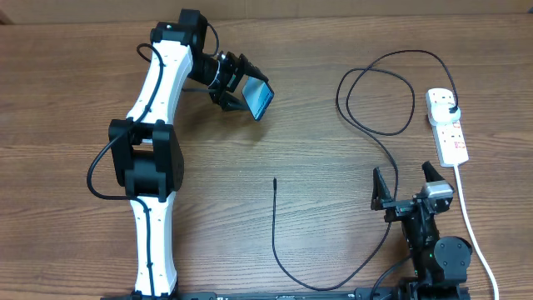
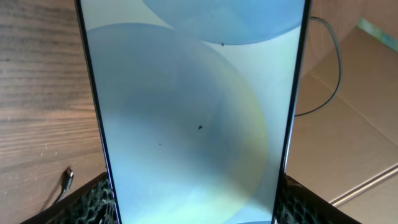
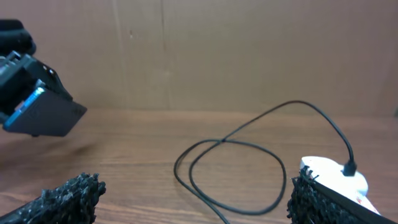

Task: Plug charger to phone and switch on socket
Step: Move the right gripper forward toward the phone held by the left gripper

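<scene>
Left end effector [image 1: 240, 93] grips the slim black-edged smartphone with the pale blue screen [image 1: 261, 100], lifted off the wooden table [image 1: 75, 75] at far centre-left.
Its pads [image 2: 93, 202] press the phone's long edges, probably to leave a short end free for the connector; the white left arm [image 1: 158, 92] reaches from the near edge to the far side, then bends right at the wrist. Right end effector [image 1: 406, 188] is raised at near right, jaws spread wide and empty, just left of the thick white cord [image 1: 466, 208]. The long thin black charger cable [image 1: 275, 221] lies loose, its small tip [image 1: 275, 180] mid-table, well apart from the phone, its black plug [image 1: 450, 109] already seated in the white elongated power strip [image 1: 450, 137] at far right.
</scene>
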Controlling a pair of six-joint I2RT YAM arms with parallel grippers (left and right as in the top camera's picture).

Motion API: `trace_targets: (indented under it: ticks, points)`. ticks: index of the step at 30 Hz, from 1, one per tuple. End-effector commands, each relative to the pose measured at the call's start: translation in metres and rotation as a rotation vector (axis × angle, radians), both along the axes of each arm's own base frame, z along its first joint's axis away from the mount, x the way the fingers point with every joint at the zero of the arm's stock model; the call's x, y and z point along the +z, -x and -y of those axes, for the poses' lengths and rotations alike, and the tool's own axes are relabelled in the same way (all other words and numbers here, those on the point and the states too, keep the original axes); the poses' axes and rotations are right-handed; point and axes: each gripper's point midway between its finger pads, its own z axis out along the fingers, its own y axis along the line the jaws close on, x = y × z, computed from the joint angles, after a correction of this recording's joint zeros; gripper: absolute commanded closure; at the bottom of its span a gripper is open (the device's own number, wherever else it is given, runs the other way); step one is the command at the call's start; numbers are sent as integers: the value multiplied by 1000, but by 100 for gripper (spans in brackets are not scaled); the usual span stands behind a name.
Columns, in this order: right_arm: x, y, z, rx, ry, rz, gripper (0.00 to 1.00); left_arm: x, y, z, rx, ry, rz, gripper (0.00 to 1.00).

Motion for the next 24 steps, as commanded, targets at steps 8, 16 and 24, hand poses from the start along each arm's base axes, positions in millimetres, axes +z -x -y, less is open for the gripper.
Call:
trace_targets:
  ticks: [8,16,24]
  points:
    - [28,8,-25,150,-80,80,0,15,-1,11,-10,26,20,96]
    - [64,15,-24,145,-83,48,0,14,0,11,-11,25,16,96]
    - [91,-2,-31,181,-93,-98,0,15,-1,11,-3,25,17,96]
